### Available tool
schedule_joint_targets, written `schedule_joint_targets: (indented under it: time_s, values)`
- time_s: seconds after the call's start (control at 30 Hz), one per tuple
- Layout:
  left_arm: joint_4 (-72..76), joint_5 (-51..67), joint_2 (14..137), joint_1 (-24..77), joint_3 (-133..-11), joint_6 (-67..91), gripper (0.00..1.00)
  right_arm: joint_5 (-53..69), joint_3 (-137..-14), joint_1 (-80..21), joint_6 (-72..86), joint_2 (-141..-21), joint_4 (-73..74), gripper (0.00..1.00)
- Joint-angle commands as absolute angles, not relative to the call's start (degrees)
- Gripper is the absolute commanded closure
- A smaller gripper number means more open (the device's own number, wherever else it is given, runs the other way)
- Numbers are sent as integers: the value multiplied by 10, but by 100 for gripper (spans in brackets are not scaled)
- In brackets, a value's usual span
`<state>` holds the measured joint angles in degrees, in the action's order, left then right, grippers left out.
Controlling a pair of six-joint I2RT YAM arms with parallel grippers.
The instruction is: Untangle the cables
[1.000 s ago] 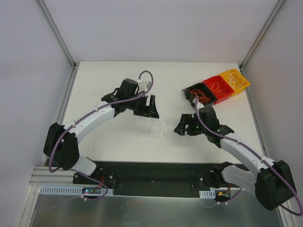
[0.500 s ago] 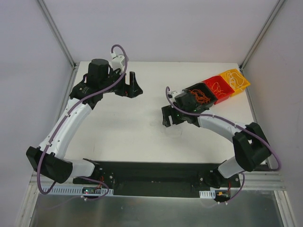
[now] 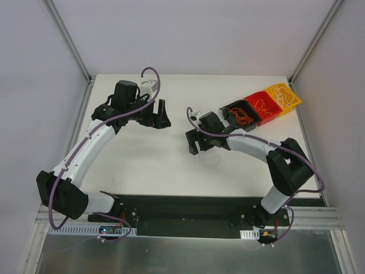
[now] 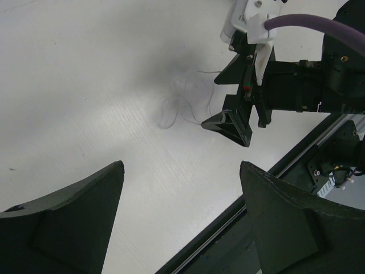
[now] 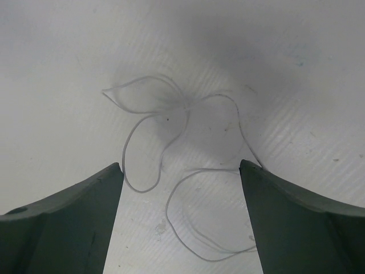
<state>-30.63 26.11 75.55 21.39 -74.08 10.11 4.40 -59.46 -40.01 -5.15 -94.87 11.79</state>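
1. Table (image 3: 142, 165): flat, matte white, with a faint ribbed grain in the wrist views. All positions below are given relative to the bins.

2. Bins (image 3: 269, 119): three small open plastic boxes in a row, black, red and yellow. Each holds thin curly wires (image 3: 244, 117); those in the black bin are orange.

3. Left gripper (image 4: 177, 217): well to the left of the bins, raised above the table. Its dark wedge-shaped jaws stand wide apart and hold nothing.

4. Right gripper (image 5: 179, 217): just left of the bins, on their near side. Its jaws are spread and empty, hanging over the loose wire.

5. Loose wire (image 5: 187, 105): hair-thin, whitish-clear and springy, lying on the table near-left of the bins. It forms several open loops that cross at one point. Whether it is one strand or more cannot be told.

6. Progress (judgement): wires already lie sorted in the bins, but the task appears to be at an early stage. The clear loops are not yet separated or binned.
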Motion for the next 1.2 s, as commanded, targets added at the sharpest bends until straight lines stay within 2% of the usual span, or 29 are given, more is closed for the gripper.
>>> schedule_joint_targets:
  time_s: [0.0, 0.2, 0.57, 0.77, 1.03, 1.17]
  values:
    - [-297, 274, 740, 216, -741, 90, 19, 90, -605, -410, -36, -967, 77, 14]
    - [-294, 272, 746, 216, -738, 91, 18, 56, -663, -435, -39, -1010, 123, 16]
    - [-294, 276, 754, 216, -737, 92, 19, 19, -672, -451, -56, -1032, 145, 16]
    - [-294, 278, 757, 216, -737, 92, 18, -39, -688, -481, -52, -1055, 153, 17]
    - [-294, 280, 757, 216, -737, 92, 18, -119, -735, -498, 87, -1101, 161, 17]
    - [-294, 279, 756, 216, -737, 92, 18, -170, -793, -518, 169, -1143, 221, 17]
